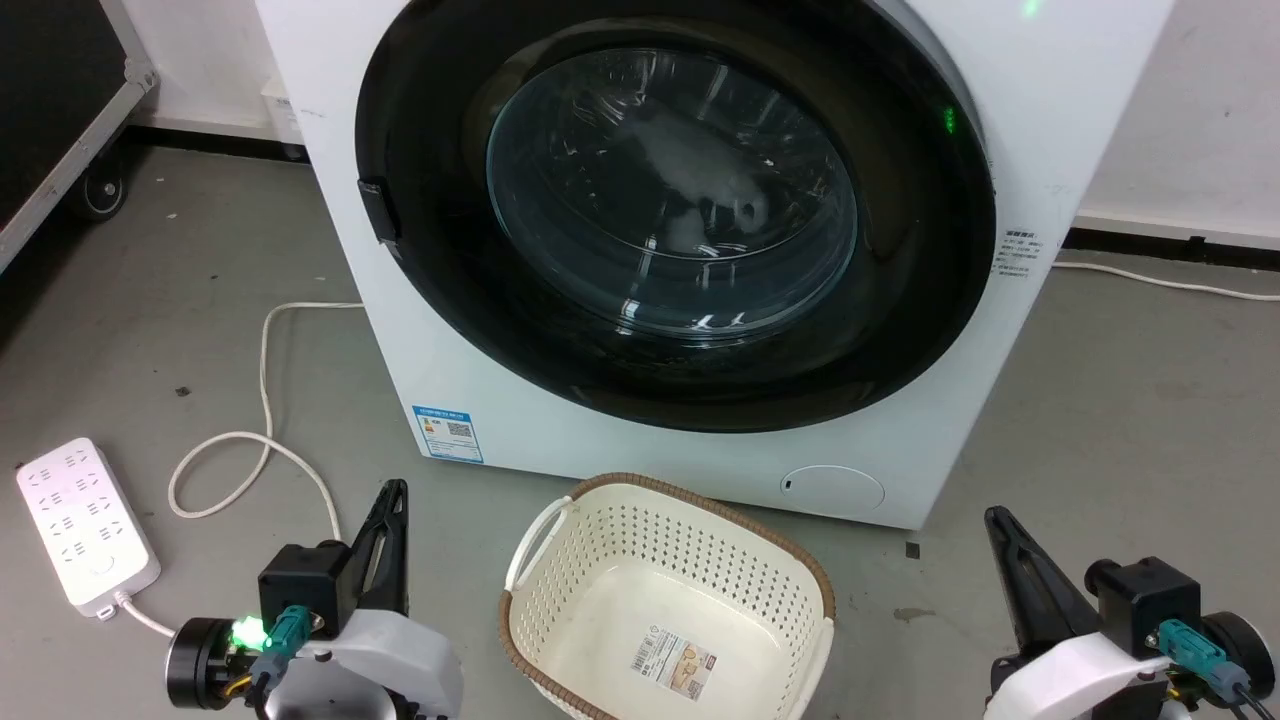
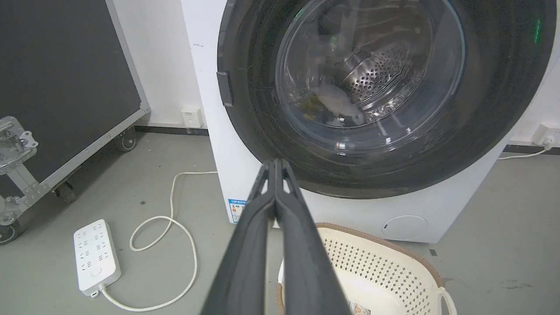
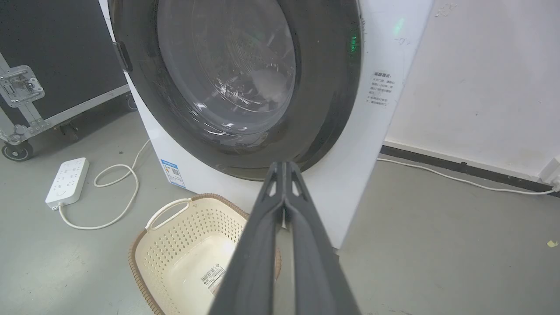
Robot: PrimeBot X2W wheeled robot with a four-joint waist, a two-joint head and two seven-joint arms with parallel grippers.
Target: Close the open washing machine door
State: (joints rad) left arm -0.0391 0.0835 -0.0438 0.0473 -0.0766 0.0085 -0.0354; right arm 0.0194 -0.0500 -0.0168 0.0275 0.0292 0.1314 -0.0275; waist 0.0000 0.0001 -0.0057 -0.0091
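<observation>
The white washing machine (image 1: 1060,80) stands on the floor ahead of me. Its door (image 1: 420,300), with a glossy black rim and a bulging glass window, stands slightly open, its left side out from the front. A small black handle (image 1: 380,210) sits on the rim's left side. Pale laundry and the steel drum (image 2: 372,78) show through the glass. My left gripper (image 1: 396,490) is low at the left, shut and holding nothing, well short of the machine. My right gripper (image 1: 992,514) is low at the right, also shut and empty. From the wrists, the door (image 2: 253,131) (image 3: 323,87) rises beyond the pressed-together fingertips (image 2: 275,162) (image 3: 284,164).
A cream perforated laundry basket (image 1: 600,540) sits on the floor between my arms, just before the machine. A white power strip (image 1: 85,525) and its looped cable (image 1: 265,400) lie at the left. A black wheeled flight case (image 1: 50,100) stands at the far left. A white cable (image 1: 1160,280) runs along the right wall.
</observation>
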